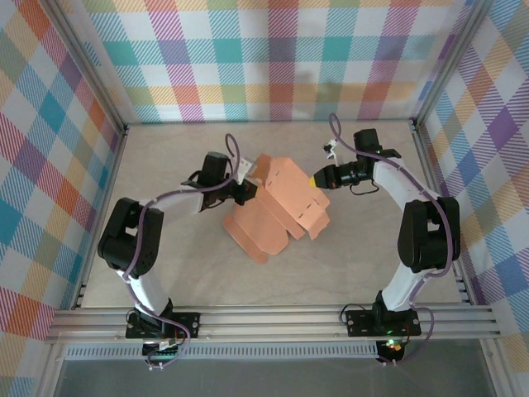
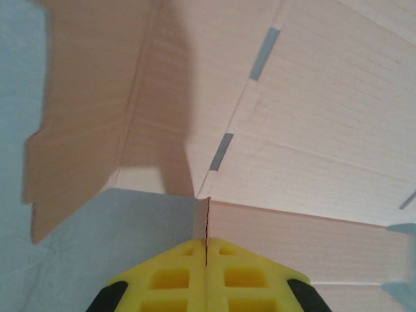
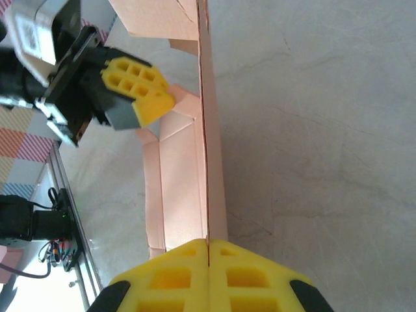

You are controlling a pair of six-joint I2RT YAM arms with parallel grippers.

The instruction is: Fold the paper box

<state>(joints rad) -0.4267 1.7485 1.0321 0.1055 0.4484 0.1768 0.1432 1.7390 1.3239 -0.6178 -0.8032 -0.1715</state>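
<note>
The paper box (image 1: pixel 277 217) is a salmon-orange die-cut card sheet, partly folded and held up above the middle of the table between both arms. My left gripper (image 1: pixel 248 189) is shut on its left edge. In the left wrist view the yellow fingertips (image 2: pixel 207 244) pinch a thin card flap, with slotted panels (image 2: pixel 312 130) spreading beyond. My right gripper (image 1: pixel 312 179) is shut on the right edge. In the right wrist view its fingertips (image 3: pixel 208 244) clamp the card edge-on, a folded panel (image 3: pixel 182 169) runs away from them, and the left gripper (image 3: pixel 162 97) sits at the far end.
The table top (image 1: pixel 165 157) is pale beige, enclosed by plaid walls (image 1: pixel 273 58) at the back and both sides. An aluminium rail (image 1: pixel 273 318) runs along the near edge at the arm bases. Cables loop off both arms.
</note>
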